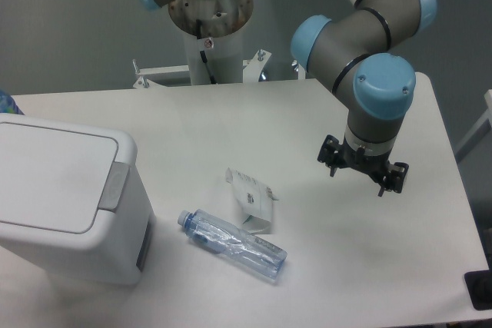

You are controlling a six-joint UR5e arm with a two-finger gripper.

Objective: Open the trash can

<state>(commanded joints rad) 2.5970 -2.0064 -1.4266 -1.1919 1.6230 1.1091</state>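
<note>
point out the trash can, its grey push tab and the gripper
trash can point(54, 182): fixed camera, middle of the flat lid
grey push tab point(117, 187): fixed camera, centre of the tab
gripper point(361, 172): fixed camera, midway between the fingertips

Grey tubular arm point(361, 21), light-blue joint caps, silver upper tube, small black pincer point(363, 172).
</note>
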